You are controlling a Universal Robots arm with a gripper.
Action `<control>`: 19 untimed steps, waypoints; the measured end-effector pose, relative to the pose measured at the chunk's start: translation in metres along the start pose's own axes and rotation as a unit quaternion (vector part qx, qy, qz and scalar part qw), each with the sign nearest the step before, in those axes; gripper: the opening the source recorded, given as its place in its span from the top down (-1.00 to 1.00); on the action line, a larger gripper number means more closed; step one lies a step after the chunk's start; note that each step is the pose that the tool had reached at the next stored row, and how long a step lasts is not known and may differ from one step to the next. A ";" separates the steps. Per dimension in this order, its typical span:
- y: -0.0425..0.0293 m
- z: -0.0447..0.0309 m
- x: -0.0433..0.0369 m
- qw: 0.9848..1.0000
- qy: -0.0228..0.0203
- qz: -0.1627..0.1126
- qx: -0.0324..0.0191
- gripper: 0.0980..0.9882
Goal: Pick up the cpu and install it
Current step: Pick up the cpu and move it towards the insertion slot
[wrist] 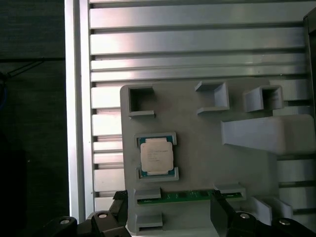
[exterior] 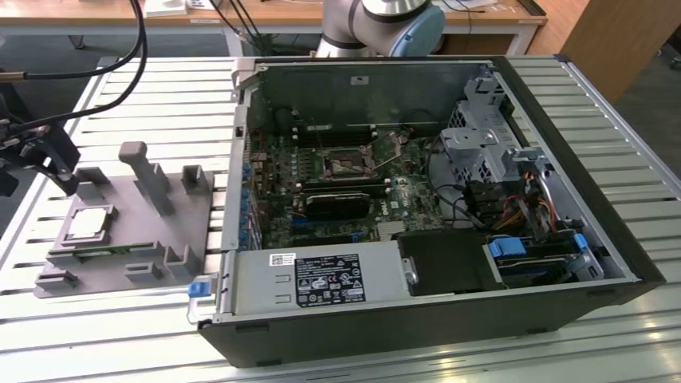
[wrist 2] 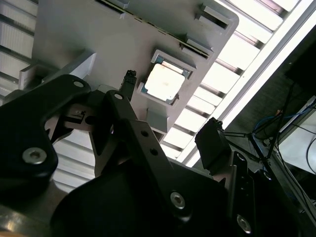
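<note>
Gripper: black linkage closest to the lens in the second wrist view; my gripper (wrist 2: 169, 104) is spread wide with nothing between its fingers (wrist 2: 129, 81), hanging over the holder plate.
Chip: the chip (wrist: 157, 157) lies flat, silver top up, in its pocket on the plate, at the lower left of the exterior view (exterior: 88, 223), well apart from the computer.
Pocket risk: low walls hug the chip's corners; if I come down off-centre, I judge a finger would land on a wall or the lid rather than the thin edges.
Grip risk: thin, smooth edges could let it tilt or slip out.
Memory stick: the green memory stick (wrist: 187, 196) is slotted just beside the pocket, and a finger could clip it.
Plate: the grey plate (exterior: 133, 239) rests on the slatted table (exterior: 159, 96); a snag might drag it.
Computer: the open case (exterior: 627, 267) holds the socket (exterior: 346, 166) at centre frame; a skewed chip could damage it.
</note>
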State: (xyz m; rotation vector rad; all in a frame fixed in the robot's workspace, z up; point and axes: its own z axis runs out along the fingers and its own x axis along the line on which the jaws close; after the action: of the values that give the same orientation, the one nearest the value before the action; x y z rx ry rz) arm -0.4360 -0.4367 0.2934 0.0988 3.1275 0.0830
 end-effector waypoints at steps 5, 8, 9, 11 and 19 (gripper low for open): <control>-0.0002 0.0027 0.0001 1.000 0.000 0.000 0.000 -0.49; -0.0002 0.0035 0.0001 1.000 0.000 0.000 0.000 -0.49; -0.0002 0.0036 0.0001 1.000 0.000 0.000 0.000 -0.49; -0.0002 0.0036 0.0001 1.000 0.000 0.000 0.000 -0.49; -0.0003 0.0058 0.0001 1.000 0.000 0.000 0.000 -0.49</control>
State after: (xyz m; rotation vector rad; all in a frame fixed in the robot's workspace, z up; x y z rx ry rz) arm -0.4361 -0.4367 0.2876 0.0988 3.1275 0.0829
